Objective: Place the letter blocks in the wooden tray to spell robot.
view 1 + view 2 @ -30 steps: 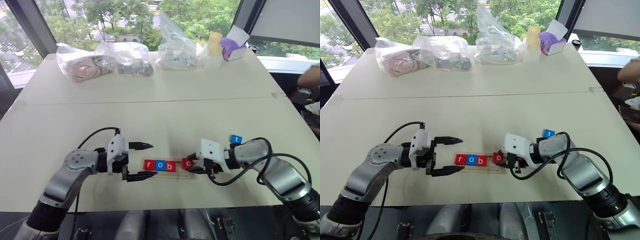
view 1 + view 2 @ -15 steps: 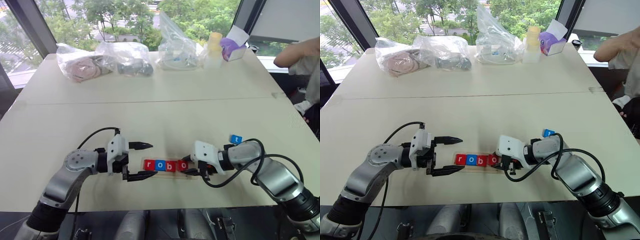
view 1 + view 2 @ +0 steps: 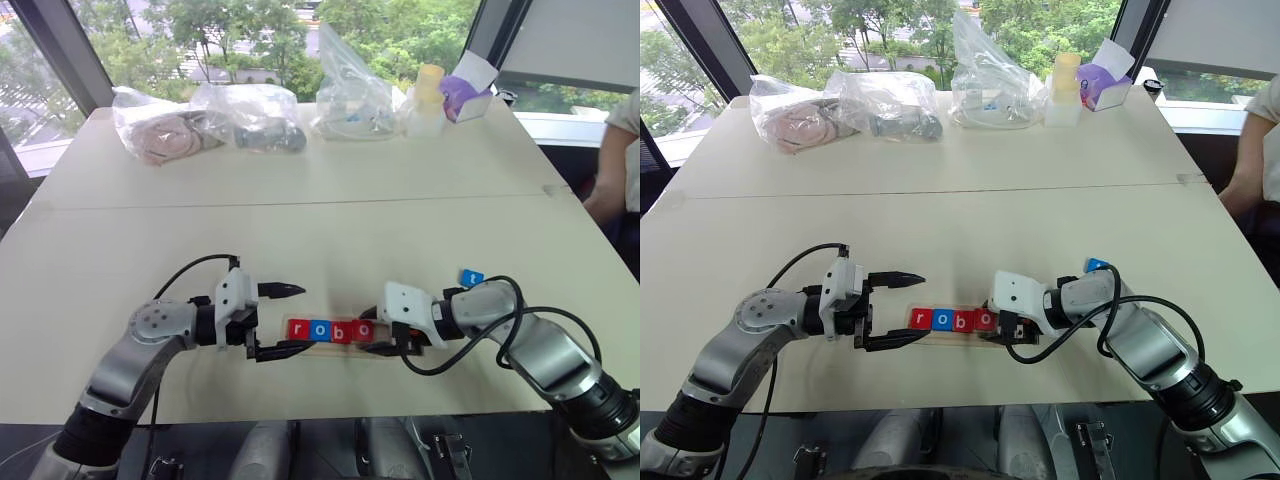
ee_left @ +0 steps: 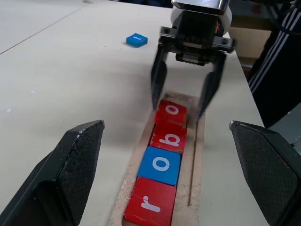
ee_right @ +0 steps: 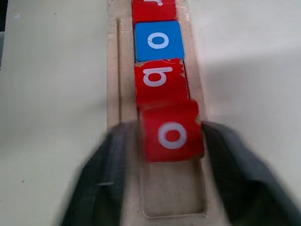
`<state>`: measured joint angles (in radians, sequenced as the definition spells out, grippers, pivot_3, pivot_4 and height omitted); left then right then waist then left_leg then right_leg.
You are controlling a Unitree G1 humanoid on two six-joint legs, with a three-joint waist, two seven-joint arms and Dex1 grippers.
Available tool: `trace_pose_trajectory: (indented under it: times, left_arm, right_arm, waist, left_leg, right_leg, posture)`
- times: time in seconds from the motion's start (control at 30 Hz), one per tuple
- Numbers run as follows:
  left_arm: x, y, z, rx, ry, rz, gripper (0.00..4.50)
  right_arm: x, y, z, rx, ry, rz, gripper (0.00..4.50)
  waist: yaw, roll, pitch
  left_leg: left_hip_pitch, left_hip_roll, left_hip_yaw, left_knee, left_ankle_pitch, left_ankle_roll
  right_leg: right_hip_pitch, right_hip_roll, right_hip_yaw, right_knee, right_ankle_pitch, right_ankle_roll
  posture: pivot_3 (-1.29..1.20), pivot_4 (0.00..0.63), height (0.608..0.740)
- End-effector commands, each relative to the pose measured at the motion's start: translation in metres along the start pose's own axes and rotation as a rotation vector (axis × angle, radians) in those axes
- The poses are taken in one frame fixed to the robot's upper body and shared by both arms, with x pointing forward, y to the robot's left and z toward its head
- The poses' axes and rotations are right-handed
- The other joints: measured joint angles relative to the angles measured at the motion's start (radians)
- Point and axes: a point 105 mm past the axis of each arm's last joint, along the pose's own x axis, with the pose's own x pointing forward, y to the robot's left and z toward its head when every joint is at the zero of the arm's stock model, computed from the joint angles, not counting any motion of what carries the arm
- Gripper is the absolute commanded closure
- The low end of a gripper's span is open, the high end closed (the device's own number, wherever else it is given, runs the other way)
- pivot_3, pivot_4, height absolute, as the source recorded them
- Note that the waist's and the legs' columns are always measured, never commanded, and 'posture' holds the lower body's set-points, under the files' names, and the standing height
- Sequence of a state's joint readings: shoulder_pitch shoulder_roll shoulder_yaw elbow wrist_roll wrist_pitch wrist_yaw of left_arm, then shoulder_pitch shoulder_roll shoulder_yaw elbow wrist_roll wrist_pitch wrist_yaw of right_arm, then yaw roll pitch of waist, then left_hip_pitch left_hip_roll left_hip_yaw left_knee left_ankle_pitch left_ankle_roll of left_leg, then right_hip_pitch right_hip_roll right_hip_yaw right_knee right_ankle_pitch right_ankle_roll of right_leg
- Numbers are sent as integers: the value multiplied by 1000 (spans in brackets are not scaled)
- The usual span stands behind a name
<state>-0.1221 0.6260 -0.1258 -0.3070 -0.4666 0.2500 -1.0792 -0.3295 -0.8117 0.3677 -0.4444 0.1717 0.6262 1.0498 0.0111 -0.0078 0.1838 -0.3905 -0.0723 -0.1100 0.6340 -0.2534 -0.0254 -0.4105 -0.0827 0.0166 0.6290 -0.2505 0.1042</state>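
Wide pale table [image 3: 320,235], bags at far edge. Near edge: wooden tray [image 4: 197,141] holding r, o, b, o [image 4: 171,113]. Right gripper [image 4: 181,104] spread astride last o; left gripper [image 3: 292,321] spread wide. Blue t [image 3: 472,278] loose, right.

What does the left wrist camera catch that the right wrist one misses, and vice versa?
Left wrist: the small blue t tile loose on the table, and the right gripper open astride the red o tile. Right wrist: the bare end slot of the long light-wood tray. Both: red r, blue o, red b and that red o, in line.
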Motion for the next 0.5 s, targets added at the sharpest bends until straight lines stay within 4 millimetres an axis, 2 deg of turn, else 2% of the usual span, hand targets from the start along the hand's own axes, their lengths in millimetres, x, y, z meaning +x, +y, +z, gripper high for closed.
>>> trace_pose_trajectory:
  times: [0.03,0.23,0.4,0.5]
  left_arm:
    - [0,0,10,45,-25,2,0]
    - [2,1,11,47,-27,-1,0]
    - [3,2,11,50,-30,-6,0]
    - [4,1,12,49,-32,-10,0]
  right_arm:
    - [-4,-3,10,-27,-24,-8,73]
    - [-6,-12,16,-30,-49,-52,73]
    - [-16,-38,27,6,-112,-178,73]
    - [-16,-52,25,4,-107,-262,73]
  waist:
    - [0,0,0]
    - [0,0,0]
    - [0,0,0]
    - [0,0,0]
  left_leg:
    - [0,0,0,0,0,0]
    - [0,0,0,0,0,0]
    - [0,0,0,0,0,0]
    - [0,0,0,0,0,0]
  right_leg:
    - [0,0,0,0,0,0]
    - [0,0,0,0,0,0]
    - [0,0,0,0,0,0]
    - [0,0,0,0,0,0]
  posture:
    - [0,150,740]
    - [0,150,740]
    - [0,150,740]
    - [0,150,740]
